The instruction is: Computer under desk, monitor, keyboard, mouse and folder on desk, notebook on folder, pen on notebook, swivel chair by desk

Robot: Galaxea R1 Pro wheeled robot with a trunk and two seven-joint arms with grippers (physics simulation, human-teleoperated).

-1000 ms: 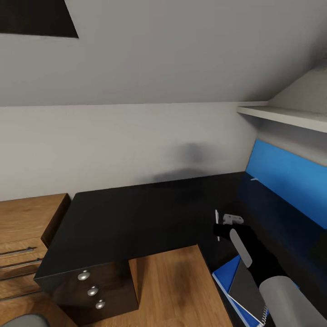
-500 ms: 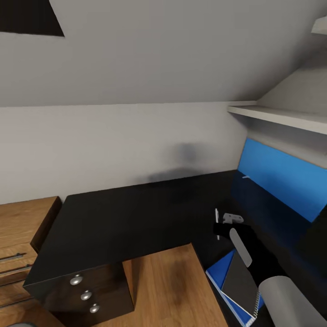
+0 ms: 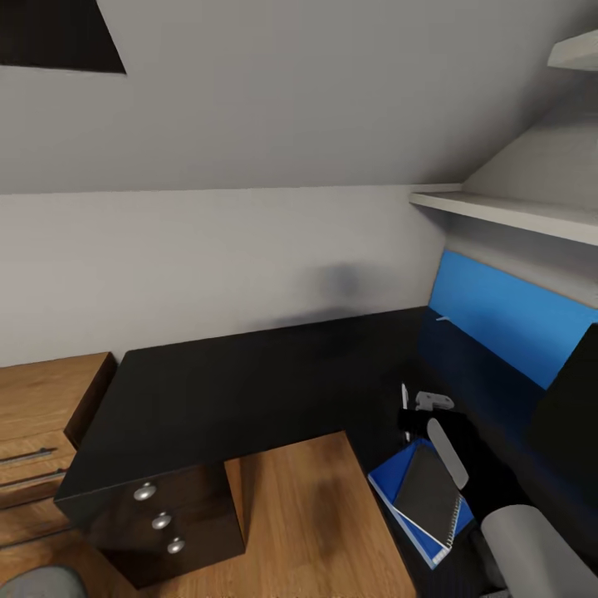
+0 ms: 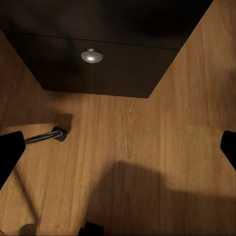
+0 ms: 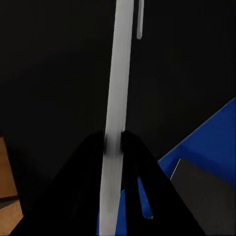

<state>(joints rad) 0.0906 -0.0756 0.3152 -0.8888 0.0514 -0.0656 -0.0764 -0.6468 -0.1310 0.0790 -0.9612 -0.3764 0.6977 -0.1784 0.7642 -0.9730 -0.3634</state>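
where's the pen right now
The pen is pinched in the right gripper, held over the desk at the head view's lower right, just beyond the notebook stacked on the folder.

A plain grey wall (image 3: 249, 149) filled the upper frame, with a dark opening (image 3: 50, 33) at upper left. White shelves (image 3: 507, 212) jutted from the right, above a blue panel (image 3: 507, 320). A light-wood cabinet (image 3: 41, 432) stood at lower left on wood flooring (image 3: 316, 515).
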